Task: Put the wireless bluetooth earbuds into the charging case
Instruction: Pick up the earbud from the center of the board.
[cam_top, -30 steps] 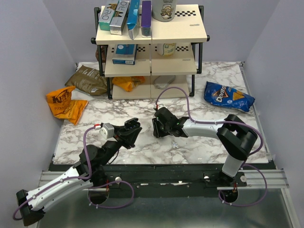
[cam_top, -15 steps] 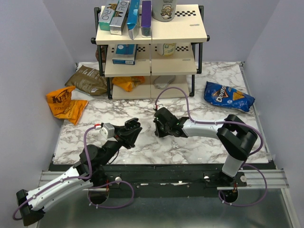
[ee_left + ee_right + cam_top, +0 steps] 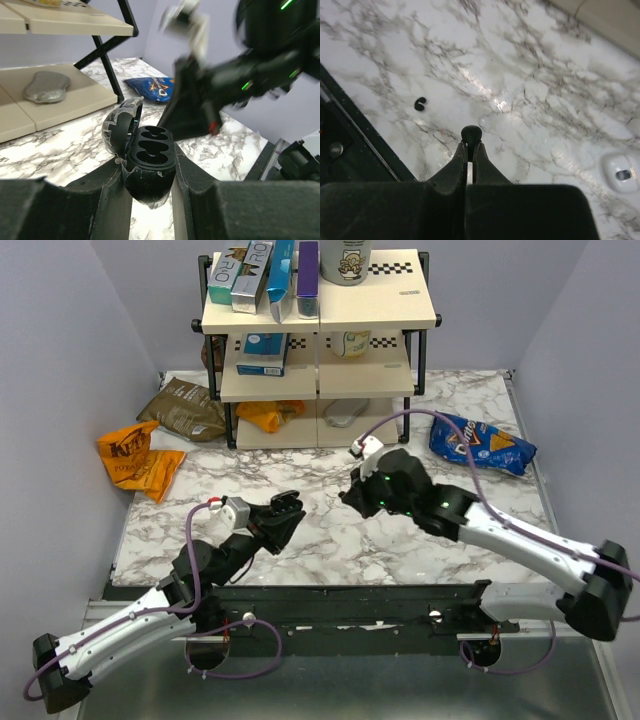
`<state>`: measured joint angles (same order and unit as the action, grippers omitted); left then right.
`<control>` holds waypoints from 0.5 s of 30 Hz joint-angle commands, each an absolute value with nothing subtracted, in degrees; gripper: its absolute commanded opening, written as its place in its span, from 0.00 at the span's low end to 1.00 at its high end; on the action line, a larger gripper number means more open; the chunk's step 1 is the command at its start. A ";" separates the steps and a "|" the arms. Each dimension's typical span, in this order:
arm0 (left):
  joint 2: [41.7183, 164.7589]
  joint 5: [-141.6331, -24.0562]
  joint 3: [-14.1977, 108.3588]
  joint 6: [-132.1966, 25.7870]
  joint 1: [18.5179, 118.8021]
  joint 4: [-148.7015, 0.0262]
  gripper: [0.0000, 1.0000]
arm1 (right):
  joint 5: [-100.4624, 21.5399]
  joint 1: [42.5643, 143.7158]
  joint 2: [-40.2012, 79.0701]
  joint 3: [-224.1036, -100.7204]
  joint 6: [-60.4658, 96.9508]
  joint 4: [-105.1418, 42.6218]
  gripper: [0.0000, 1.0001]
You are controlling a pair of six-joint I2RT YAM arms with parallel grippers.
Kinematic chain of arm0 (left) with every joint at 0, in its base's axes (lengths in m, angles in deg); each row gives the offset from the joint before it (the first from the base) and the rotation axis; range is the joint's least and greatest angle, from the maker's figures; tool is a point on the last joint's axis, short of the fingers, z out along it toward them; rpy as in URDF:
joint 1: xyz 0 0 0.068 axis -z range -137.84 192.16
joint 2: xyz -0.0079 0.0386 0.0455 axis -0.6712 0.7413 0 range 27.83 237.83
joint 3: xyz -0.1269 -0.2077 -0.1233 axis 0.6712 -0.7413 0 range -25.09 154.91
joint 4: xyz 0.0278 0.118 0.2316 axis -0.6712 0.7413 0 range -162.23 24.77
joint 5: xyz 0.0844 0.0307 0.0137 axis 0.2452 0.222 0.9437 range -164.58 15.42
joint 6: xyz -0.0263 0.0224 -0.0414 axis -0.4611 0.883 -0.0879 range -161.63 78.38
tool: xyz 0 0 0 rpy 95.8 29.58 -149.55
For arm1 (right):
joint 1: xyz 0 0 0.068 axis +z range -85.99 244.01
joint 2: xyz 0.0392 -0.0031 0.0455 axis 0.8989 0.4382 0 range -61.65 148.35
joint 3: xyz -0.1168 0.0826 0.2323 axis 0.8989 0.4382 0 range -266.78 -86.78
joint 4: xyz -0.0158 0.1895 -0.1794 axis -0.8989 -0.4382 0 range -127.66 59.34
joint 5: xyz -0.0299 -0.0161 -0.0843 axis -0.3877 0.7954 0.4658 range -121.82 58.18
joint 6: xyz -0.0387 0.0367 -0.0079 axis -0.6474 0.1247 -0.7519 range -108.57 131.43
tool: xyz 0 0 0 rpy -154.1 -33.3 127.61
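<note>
My left gripper [image 3: 285,512] is shut on the charging case [image 3: 150,162], a glossy black oval held upright between the fingers [image 3: 195,200]. Its lid [image 3: 121,125] stands open to the left and its dark sockets face up. My right gripper [image 3: 352,497] hovers above the table just right of the case, shut on one tiny black earbud [image 3: 471,134] at its fingertips. The right gripper [image 3: 190,105] shows blurred just behind the case. A second earbud [image 3: 420,103] lies loose on the marble near the table's front edge.
A shelf rack [image 3: 320,340] with boxes stands at the back. A blue chip bag [image 3: 482,443] lies at the right, an orange bag [image 3: 135,458] and a brown bag [image 3: 185,408] at the left. A small white rounded object [image 3: 620,172] lies on the marble.
My right arm has risen off the table and swung right and back, its gripper now held higher with the earbud in it. My left gripper with the case has shifted slightly.
</note>
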<state>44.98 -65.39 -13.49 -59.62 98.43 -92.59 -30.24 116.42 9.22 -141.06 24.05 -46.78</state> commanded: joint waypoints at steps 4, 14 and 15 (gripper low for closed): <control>53.13 -83.09 -4.89 -57.36 97.89 -95.26 0.00 | -33.15 123.67 -7.67 -149.07 4.15 -65.89 0.01; 71.41 -115.61 5.06 -61.05 87.87 -101.50 0.00 | -33.66 127.47 -14.44 -151.47 0.09 -71.71 0.01; 72.04 -115.98 5.41 -60.96 87.60 -101.85 0.00 | -33.58 127.64 -14.54 -151.12 0.09 -71.54 0.01</control>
<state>69.20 -102.40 3.53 -59.69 89.36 -97.99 -32.25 126.93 -13.31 -150.85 2.74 -67.42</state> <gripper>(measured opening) 0.380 0.025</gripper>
